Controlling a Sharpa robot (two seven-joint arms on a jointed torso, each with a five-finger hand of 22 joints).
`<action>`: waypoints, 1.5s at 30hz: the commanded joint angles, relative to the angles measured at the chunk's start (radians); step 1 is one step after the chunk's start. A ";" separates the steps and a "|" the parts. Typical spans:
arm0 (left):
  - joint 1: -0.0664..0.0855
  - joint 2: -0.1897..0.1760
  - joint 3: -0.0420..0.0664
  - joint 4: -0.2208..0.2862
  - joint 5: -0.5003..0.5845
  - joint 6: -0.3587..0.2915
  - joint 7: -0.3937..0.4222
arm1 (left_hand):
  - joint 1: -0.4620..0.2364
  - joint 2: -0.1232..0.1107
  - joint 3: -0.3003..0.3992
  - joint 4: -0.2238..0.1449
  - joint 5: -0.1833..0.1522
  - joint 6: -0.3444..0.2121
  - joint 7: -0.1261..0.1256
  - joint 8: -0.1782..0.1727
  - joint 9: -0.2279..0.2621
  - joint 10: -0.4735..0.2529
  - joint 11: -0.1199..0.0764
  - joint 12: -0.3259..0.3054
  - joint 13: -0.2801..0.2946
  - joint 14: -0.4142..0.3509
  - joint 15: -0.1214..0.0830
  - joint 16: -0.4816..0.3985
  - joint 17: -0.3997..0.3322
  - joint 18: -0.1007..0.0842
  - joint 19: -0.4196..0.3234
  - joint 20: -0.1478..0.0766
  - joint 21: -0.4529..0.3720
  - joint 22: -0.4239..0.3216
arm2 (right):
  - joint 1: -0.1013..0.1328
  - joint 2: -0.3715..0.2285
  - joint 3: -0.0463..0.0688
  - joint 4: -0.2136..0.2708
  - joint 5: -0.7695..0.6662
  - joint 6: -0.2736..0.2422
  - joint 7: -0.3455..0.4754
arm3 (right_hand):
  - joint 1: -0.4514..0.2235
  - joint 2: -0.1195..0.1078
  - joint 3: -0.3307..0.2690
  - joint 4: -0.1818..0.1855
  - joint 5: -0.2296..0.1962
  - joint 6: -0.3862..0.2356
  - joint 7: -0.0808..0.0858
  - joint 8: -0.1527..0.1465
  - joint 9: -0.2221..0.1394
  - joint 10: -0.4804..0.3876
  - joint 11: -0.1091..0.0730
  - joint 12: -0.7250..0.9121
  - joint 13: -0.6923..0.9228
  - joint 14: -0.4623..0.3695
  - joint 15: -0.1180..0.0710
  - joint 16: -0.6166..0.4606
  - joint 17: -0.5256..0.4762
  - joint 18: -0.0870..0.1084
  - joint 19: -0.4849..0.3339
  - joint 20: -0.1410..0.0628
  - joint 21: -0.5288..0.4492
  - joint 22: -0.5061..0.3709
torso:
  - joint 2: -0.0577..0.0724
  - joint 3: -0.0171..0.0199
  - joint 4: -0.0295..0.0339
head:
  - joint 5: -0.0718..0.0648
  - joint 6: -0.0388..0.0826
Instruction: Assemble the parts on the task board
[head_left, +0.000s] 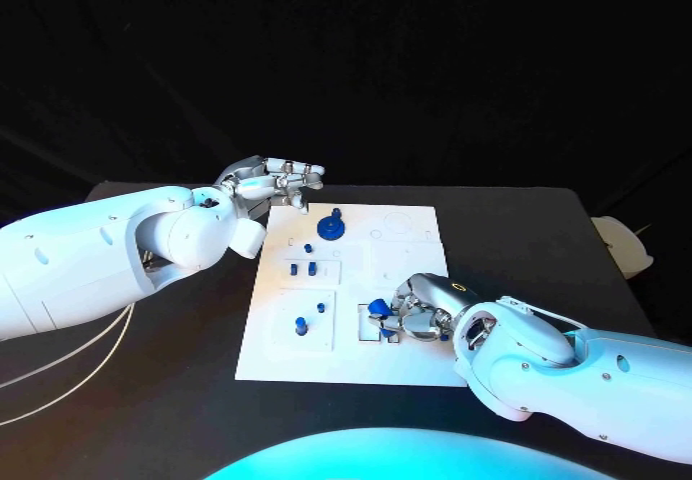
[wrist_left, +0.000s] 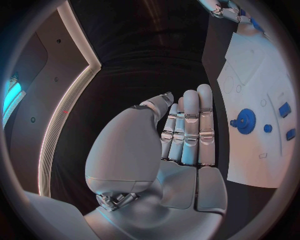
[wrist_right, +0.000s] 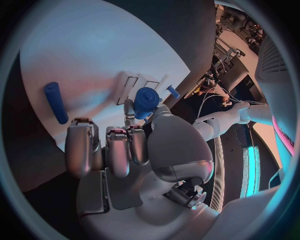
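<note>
The white task board (head_left: 397, 355) lies in the middle of the black table. My right hand (head_left: 426, 312) is over its near middle and pinches a small round blue part (head_left: 378, 306) between thumb and finger, just above a white slotted block (head_left: 371, 330); the part (wrist_right: 147, 100) sits at my fingertips in the right wrist view. My left hand (head_left: 274, 180) hovers at the board's far left corner, fingers straight and holding nothing (wrist_left: 184, 132). A blue gear with a knob (head_left: 332, 228) stands on the far part of the board.
Small blue pegs stand in the board's left column (head_left: 303, 268), (head_left: 300, 325), (head_left: 320, 305). A blue peg (wrist_right: 55, 102) shows on the board beyond my right hand's fingers. A pale object (head_left: 623, 245) lies at the table's right edge.
</note>
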 joint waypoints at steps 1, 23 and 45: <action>0.000 0.002 0.000 0.003 0.000 0.021 0.003 | -0.008 0.000 -0.006 0.002 -0.002 -0.006 0.002 0.002 0.001 -0.007 0.001 0.007 -0.002 -0.004 0.001 -0.004 -0.001 0.015 0.000 0.010 -0.005 -0.002 | 0.001 0.011 0.000 -0.003 0.009 0.026 -0.010 | -0.011 0.003 -0.008 -0.001 0.000 0.062 -0.053 -0.005 0.000 0.041 -0.006 0.006 0.165 0.099 -0.008 0.004 0.230 -0.007 0.031 -0.008 0.004 0.195 | 0.000 0.0007 0.0011 | 0.001 -0.002; 0.000 0.001 0.000 0.003 0.000 0.022 0.000 | -0.010 0.000 -0.008 0.004 -0.002 -0.007 0.002 0.003 0.001 -0.009 0.001 0.008 -0.002 -0.005 0.001 -0.004 -0.002 0.015 0.000 0.011 -0.007 -0.003 | 0.002 0.033 0.000 -0.020 -0.011 0.044 -0.015 | -0.148 0.002 -0.122 -0.001 -0.249 0.058 -0.052 0.004 0.017 0.034 -0.005 -0.011 0.157 0.097 -0.008 -0.002 0.219 -0.003 0.024 -0.010 -0.020 0.194 | 0.000 -0.0005 -0.0005 | 0.006 -0.002; 0.001 -0.004 0.000 0.005 0.000 0.022 -0.002 | -0.010 0.000 -0.008 0.004 -0.002 -0.007 0.002 0.003 0.001 -0.009 0.001 0.008 -0.002 -0.005 0.001 -0.004 -0.002 0.015 0.000 0.011 -0.007 -0.003 | 0.003 -0.008 0.000 0.044 -0.042 0.006 0.011 | -0.043 0.010 -0.116 -0.039 -0.130 0.057 -0.057 0.013 0.033 0.043 -0.009 -0.001 0.171 0.098 -0.011 -0.001 0.223 -0.004 0.029 -0.012 -0.016 0.198 | -0.001 0.0011 -0.0016 | 0.006 -0.003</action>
